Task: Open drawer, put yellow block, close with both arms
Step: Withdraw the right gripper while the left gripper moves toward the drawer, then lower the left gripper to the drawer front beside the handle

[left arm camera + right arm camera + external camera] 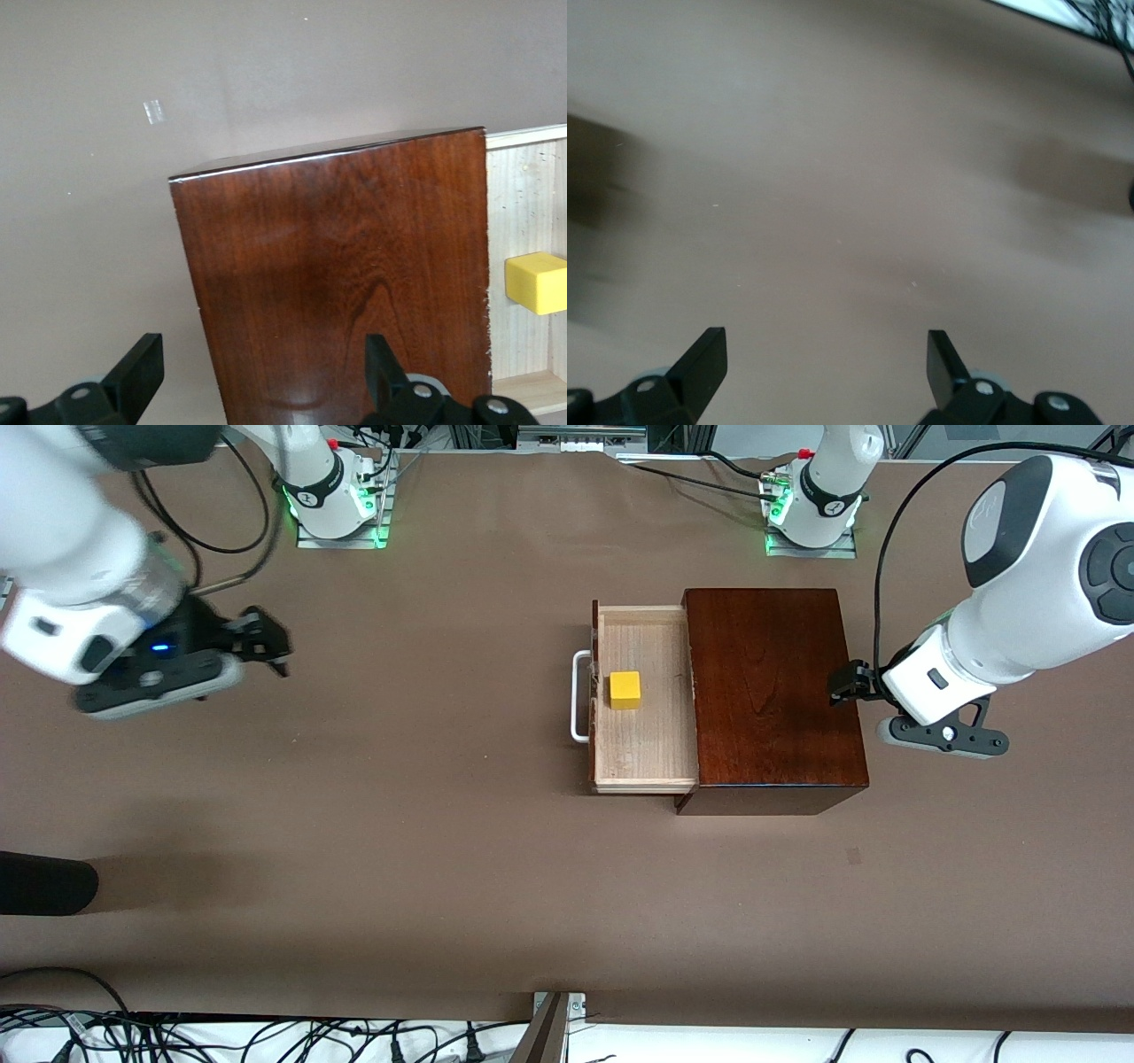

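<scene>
Both grippers are seen with their fingers spread wide and nothing held between them. The left gripper [849,682] is held at the wooden box's end toward the left arm's end of the table, well above the box's top; in the left wrist view its two black fingertips [142,365] are spread about as wide as the dark polished box [337,274], which fills the space ahead of them. The right gripper [259,636] is held over bare table toward the right arm's end, well apart from the box, and only brown table surface [850,177] is seen between its fingertips [704,359] in the right wrist view. On the front view taken as a clock face, the left gripper is placed at about three o'clock and the right gripper at about nine o'clock. The drawer [642,762] is pulled out of the box [771,691] toward the right arm's end, its pale wooden tray exposed and its white bar handle [578,695] at the outer end. The yellow block [625,690] is seen resting upright on the drawer's floor, near the handle end and apart from the tray's walls.
</scene>
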{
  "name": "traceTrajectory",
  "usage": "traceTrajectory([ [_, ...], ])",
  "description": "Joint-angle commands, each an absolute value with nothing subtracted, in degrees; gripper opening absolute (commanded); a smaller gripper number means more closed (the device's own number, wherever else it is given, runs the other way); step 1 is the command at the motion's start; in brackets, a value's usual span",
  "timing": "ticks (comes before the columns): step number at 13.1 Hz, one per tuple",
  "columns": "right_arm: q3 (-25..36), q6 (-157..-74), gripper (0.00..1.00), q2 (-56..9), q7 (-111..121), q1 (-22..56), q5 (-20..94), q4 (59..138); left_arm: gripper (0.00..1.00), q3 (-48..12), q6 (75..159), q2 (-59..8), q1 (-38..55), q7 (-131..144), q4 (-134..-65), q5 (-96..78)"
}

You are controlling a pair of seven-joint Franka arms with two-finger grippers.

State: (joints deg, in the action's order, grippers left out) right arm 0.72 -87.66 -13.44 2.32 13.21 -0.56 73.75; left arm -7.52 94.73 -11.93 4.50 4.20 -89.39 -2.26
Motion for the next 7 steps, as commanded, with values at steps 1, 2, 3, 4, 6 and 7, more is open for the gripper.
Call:
traceTrajectory([
  [1, 4.4, -90.0, 1.0, -9.1, -1.0, 12.0, 2.5, 81.4, 1.0, -7.4, 93.2, -14.1, 10.2, 14.2, -85.6, -2.9],
  [2, 4.7, -90.5, 1.0, -8.2, -2.5, 11.0, 3.0, 82.7, 1.0, -7.4, 92.1, -15.5, 12.5, 19.2, -84.0, -2.9],
  [3, 4.7, -90.5, 1.0, -7.9, -4.0, 10.4, 3.0, 83.0, 0.95, -7.4, 91.0, -17.3, 15.1, 23.7, -81.8, -2.9],
  [4, 5.1, -90.4, 1.0, -7.8, -5.8, 10.3, 2.9, 83.1, 0.91, -7.4, 90.5, -18.8, 17.5, 29.0, -80.3, -2.9],
  [6, 5.5, -90.2, 1.0, -7.4, -8.8, 10.0, 2.6, 83.8, 0.73, -7.4, 90.3, -20.9, 22.0, 39.8, -79.1, -3.0],
  [7, 5.7, -90.2, 1.0, -7.4, -8.9, 10.0, 2.2, 83.8, 0.65, -7.3, 90.3, -22.1, 24.7, 45.6, -79.0, -2.9],
])
